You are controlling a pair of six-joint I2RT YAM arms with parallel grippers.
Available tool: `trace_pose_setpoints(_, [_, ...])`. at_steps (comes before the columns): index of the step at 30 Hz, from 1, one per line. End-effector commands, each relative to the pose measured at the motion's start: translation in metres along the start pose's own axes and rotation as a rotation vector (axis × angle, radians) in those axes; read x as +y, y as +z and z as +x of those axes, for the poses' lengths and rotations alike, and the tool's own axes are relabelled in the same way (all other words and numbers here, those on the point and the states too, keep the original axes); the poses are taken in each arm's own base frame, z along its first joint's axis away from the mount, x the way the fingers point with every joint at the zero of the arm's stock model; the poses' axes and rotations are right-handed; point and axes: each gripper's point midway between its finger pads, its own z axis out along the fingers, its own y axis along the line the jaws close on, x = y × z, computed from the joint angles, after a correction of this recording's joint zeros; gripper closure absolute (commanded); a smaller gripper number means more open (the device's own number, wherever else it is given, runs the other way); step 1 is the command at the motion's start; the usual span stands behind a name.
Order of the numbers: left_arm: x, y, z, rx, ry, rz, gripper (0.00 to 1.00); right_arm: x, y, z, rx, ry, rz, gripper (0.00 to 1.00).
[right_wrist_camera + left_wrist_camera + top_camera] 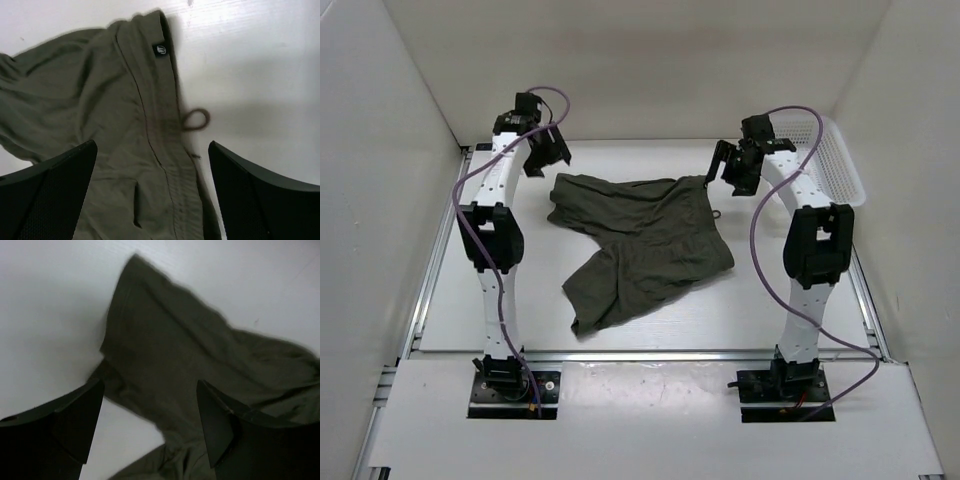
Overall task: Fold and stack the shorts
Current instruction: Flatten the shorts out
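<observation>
The dark olive shorts (640,235) lie spread and rumpled on the white table, waistband toward the right, one leg trailing toward the near edge. My left gripper (548,150) hovers open over the far left corner of the cloth; in the left wrist view the shorts (170,355) lie below the open left gripper (150,390), nothing held. My right gripper (728,165) hangs open above the far right corner. The right wrist view shows the waistband (165,115), a small black label (160,49) and a drawstring loop (196,120) under the empty, open right gripper (152,150).
A white mesh basket (840,160) stands at the back right, beside the right arm. White walls enclose the table on the left, the right and at the back. Both arm bases sit at the near edge.
</observation>
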Motion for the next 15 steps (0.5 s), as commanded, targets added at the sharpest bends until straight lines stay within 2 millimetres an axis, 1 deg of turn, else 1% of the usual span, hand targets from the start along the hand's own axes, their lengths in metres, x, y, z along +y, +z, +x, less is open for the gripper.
trace_pose_setpoints(1, [-0.016, -0.075, 0.009, -0.069, 0.065, 0.041, 0.14, 0.025, -0.063, -0.014, -0.148, -0.064, -0.026, 0.06])
trace_pose_setpoints(2, [-0.022, -0.102, 0.012, -0.106, 0.075, 0.071, 0.15, 0.021, -0.066, -0.004, -0.140, -0.062, -0.023, 0.08])
trace_pose_setpoints(3, [-0.013, -0.105, 0.024, -0.087, 0.075, 0.049, 0.17, 0.022, -0.084, 0.000, -0.167, -0.058, -0.036, 0.09])
trace_pose_setpoints(4, [-0.005, -0.092, 0.060, -0.006, 0.096, 0.021, 0.30, 0.005, -0.073, 0.030, -0.108, -0.048, -0.008, 0.14])
trace_pose_setpoints(5, [-0.004, -0.106, 0.070, -0.011, 0.105, 0.032, 0.41, 0.000, -0.075, 0.044, -0.094, -0.035, -0.002, 0.17])
trace_pose_setpoints(6, [0.002, -0.104, 0.088, 0.021, 0.117, 0.012, 0.51, 0.000, -0.092, 0.055, -0.102, -0.024, -0.018, 0.19])
trace_pose_setpoints(7, [0.009, -0.102, 0.107, 0.061, 0.128, -0.002, 0.59, -0.018, -0.082, 0.087, -0.039, 0.000, 0.012, 0.20])
trace_pose_setpoints(8, [0.025, -0.097, 0.144, 0.139, 0.123, -0.040, 0.65, -0.024, -0.084, 0.103, -0.020, 0.013, 0.022, 0.21])
trace_pose_setpoints(9, [0.031, -0.094, 0.160, 0.176, 0.111, -0.040, 0.65, -0.024, -0.095, 0.112, -0.034, 0.028, 0.003, 0.21])
trace_pose_setpoints(10, [0.038, -0.092, 0.177, 0.211, 0.098, -0.042, 0.65, -0.030, -0.097, 0.125, -0.021, 0.039, 0.009, 0.21])
trace_pose_setpoints(11, [0.051, -0.085, 0.212, 0.292, 0.090, -0.068, 0.62, -0.043, -0.091, 0.154, 0.041, 0.060, 0.028, 0.19])
trace_pose_setpoints(12, [0.055, -0.087, 0.222, 0.302, 0.076, -0.060, 0.41, -0.042, -0.099, 0.162, 0.032, 0.066, 0.010, 0.18])
trace_pose_setpoints(13, [0.054, -0.084, 0.232, 0.323, 0.062, -0.037, 0.32, -0.046, -0.100, 0.170, 0.039, 0.068, 0.013, 0.18])
trace_pose_setpoints(14, [0.056, -0.081, 0.246, 0.353, 0.068, -0.032, 0.24, -0.053, -0.101, 0.185, 0.056, 0.071, 0.022, 0.17])
trace_pose_setpoints(15, [0.066, -0.077, 0.265, 0.398, 0.055, -0.052, 0.17, -0.054, -0.101, 0.191, 0.066, 0.073, 0.017, 0.17])
